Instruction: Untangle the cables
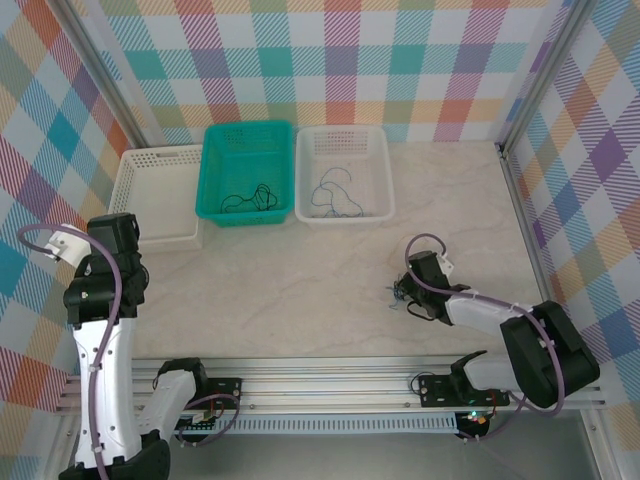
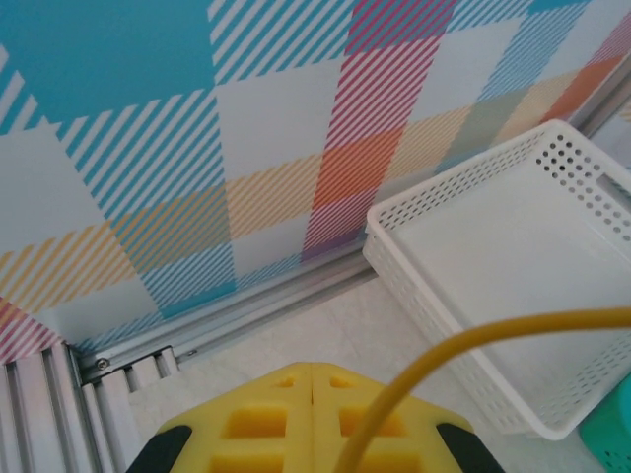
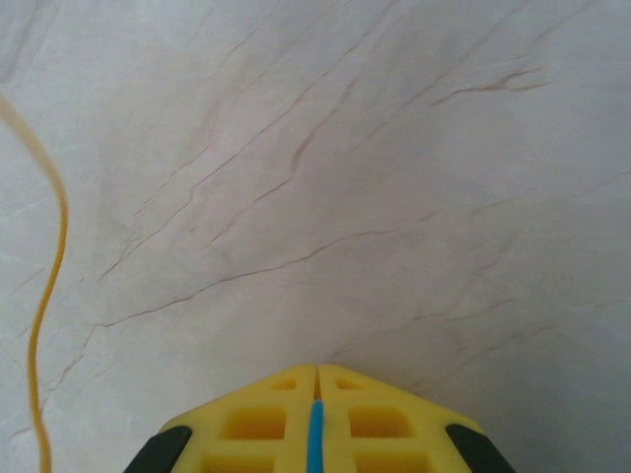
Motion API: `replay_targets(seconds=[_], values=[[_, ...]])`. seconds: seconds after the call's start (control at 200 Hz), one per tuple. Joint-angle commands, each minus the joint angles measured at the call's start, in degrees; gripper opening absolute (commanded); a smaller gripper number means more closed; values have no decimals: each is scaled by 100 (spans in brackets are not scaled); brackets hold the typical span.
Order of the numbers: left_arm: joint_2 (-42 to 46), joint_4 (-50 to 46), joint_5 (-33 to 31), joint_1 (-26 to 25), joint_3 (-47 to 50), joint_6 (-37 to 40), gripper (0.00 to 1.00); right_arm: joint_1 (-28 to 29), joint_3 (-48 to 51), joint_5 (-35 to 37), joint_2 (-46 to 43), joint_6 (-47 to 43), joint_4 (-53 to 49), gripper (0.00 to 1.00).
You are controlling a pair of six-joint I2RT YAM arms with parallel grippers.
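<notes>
We hold one cable in our right gripper.
Lower centre, our right gripper (image 3: 317, 370) is clamped on a thin blue cable (image 3: 315, 439) above the pale marbled tabletop (image 3: 394, 177). Our left gripper (image 2: 314, 367) sits behind a thin yellow cable (image 2: 473, 340) that arcs toward the right edge.

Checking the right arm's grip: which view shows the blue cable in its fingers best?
Right wrist: the blue cable sits close up, pinched between the shut yellow fingers. Top external gives a tiny, unclear clump beside the right arm.
</notes>
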State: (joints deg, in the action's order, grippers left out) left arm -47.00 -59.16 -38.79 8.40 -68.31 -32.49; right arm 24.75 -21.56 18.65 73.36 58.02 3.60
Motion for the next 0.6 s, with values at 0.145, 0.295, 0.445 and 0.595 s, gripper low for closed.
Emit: replay_targets(seconds=[0.145,0.295,0.445,0.595], values=[[-165,1100,4096,80,393,128,0,87,-429,-189,-307,-1260,-432,20],[-318,1688,5512,-199,329,-337,0,417,-719,-336,-214,-1647,-497,38],[-232,2012,5721,-732,521,-784,0,609,-888,-253,-129,-1696,-599,55],[-202,2571,6031,-1191,954,-1148,0,686,-1076,-186,-128,-1843,-784,66]])
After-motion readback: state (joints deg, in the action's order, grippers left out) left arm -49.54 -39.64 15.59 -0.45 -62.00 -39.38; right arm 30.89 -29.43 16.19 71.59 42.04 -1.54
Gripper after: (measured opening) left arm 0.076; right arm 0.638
